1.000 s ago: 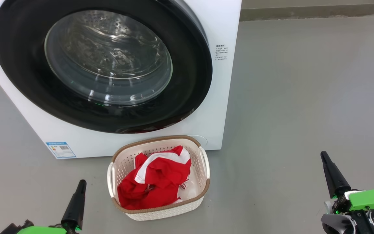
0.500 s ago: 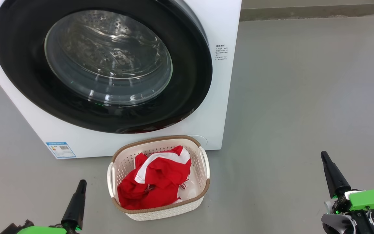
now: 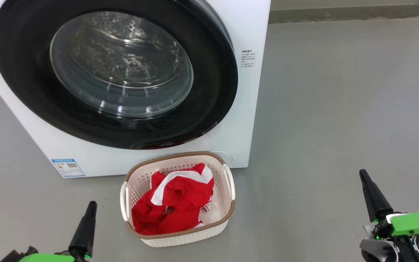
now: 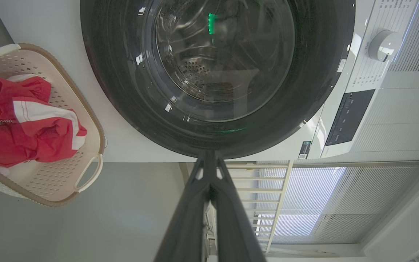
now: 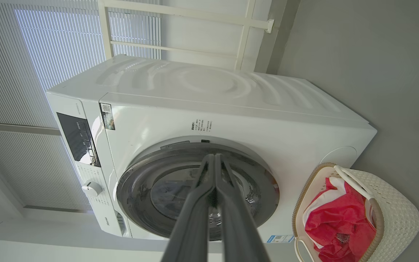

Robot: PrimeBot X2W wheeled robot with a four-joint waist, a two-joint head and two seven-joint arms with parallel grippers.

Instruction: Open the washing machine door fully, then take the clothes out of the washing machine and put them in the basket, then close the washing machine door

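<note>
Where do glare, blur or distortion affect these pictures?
Head view: sharp, streaky reflections across the black-rimmed round glass door. Left wrist view: green glint on that glass, the close-up dark left claw looks soft. Right wrist view: backlit white slatted blinds glare brightly at upper left.

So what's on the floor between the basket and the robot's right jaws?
Nothing, just bare grey floor between the basket and the right gripper, jaws shut; the head view shows it.

Left tool [image 3: 91,206] and right tool [image 3: 362,175], both with jaws together, empty, low and well apart.
</note>
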